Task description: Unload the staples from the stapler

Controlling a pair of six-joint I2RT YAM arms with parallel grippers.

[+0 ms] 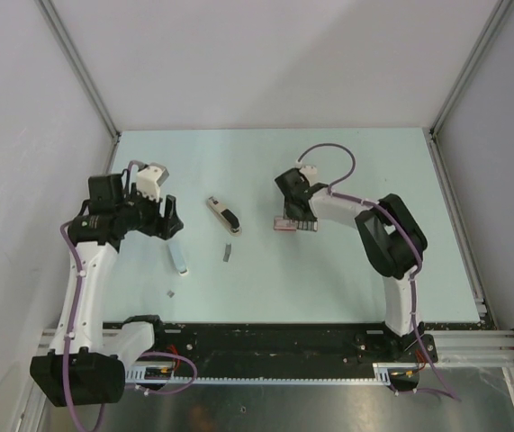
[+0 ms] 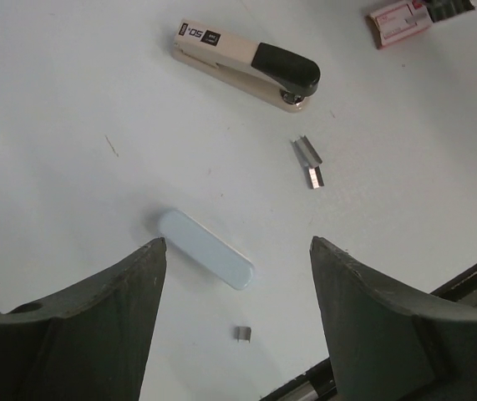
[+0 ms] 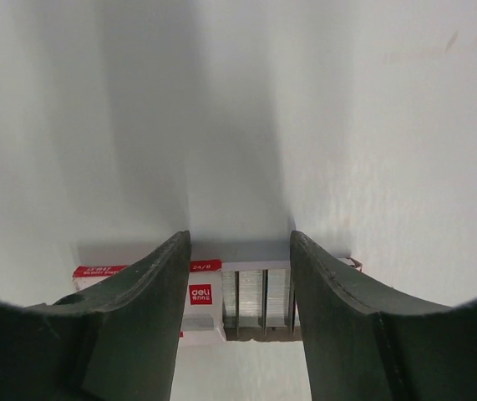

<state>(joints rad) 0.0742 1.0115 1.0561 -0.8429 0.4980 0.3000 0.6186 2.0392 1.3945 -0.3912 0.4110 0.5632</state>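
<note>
- The stapler is the landmark.
- A staple strip lies just before it (towards the arm bases).
- A bar lies front-left of it.
- A staple bit lies farther front-left, past the bar.
- A staple box lies to its right.

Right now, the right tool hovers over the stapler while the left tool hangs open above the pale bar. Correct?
No: the right tool is over the red-and-white staple box, not the stapler, as the right wrist view shows. The rest holds.
</note>
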